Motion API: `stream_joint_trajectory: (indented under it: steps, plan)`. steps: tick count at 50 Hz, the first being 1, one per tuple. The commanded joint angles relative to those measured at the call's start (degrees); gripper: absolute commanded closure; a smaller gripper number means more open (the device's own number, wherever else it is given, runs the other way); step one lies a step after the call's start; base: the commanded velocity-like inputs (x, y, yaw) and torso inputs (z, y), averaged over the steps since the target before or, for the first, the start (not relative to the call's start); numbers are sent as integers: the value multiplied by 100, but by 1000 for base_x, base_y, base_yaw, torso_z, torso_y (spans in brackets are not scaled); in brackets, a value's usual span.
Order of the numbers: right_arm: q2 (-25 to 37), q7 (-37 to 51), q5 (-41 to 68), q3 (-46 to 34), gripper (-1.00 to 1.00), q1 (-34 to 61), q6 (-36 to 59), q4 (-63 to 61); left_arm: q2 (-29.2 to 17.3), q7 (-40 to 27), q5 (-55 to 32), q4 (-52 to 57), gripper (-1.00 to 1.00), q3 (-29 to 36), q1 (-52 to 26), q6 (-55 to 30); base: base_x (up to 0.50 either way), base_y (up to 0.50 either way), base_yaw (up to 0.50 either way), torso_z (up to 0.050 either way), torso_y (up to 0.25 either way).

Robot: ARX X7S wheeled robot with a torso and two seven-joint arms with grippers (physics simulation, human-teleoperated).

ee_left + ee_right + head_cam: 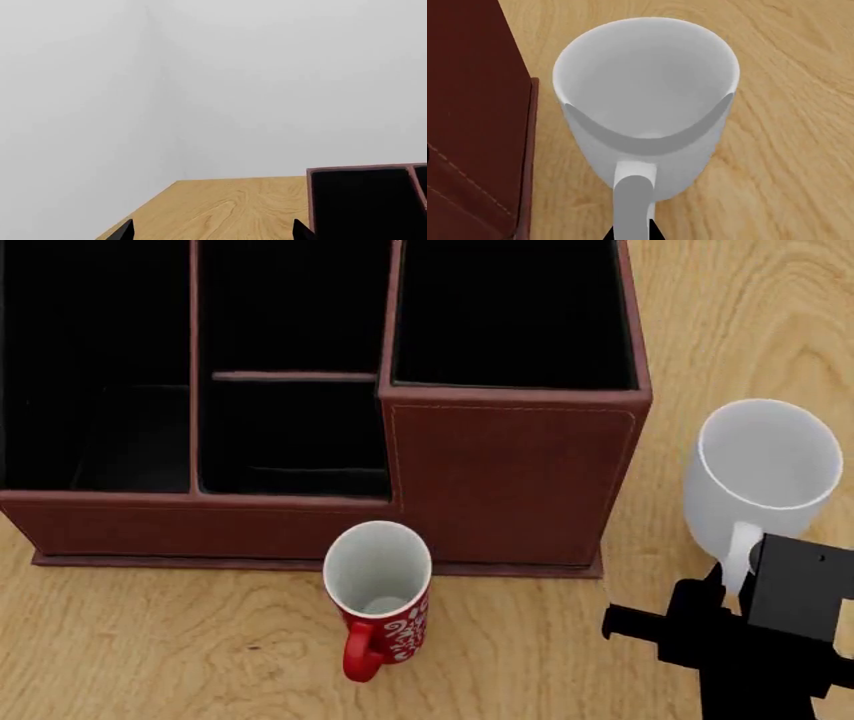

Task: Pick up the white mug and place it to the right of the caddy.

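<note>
The white mug [763,475] is to the right of the caddy [514,480], its mouth open toward the camera and its handle [632,200] pointing back at my right arm [767,640]. My right gripper [631,234] is shut on that handle, with one dark fingertip showing on each side of it. I cannot tell whether the mug rests on the table. The caddy's dark red-brown side wall [474,115] stands close beside the mug. My left gripper [212,232] is open over bare wood with nothing in it, and a corner of the caddy [363,200] lies beside it.
A slim red mug with white swirls [378,590] stands upright just in front of the caddy, left of my right arm. The wooden table [160,660] extends around both mugs. In the left wrist view, the table edge [143,207] meets a plain grey wall.
</note>
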Motion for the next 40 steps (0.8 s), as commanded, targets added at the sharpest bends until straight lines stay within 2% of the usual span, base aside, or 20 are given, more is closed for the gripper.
stream_joint_trajectory:
  steps: [1, 40]
  plan:
    - [-47, -99, -218, 51, 100, -4, -7, 114, -1, -11, -14, 31, -100, 37, -59, -68, 0, 0, 0, 0, 0]
    - [-207, -298, -259, 44, 100, -67, -113, 538, 69, 58, 3, -18, -100, 97, -130, -84, 1, 0, 1, 0, 1]
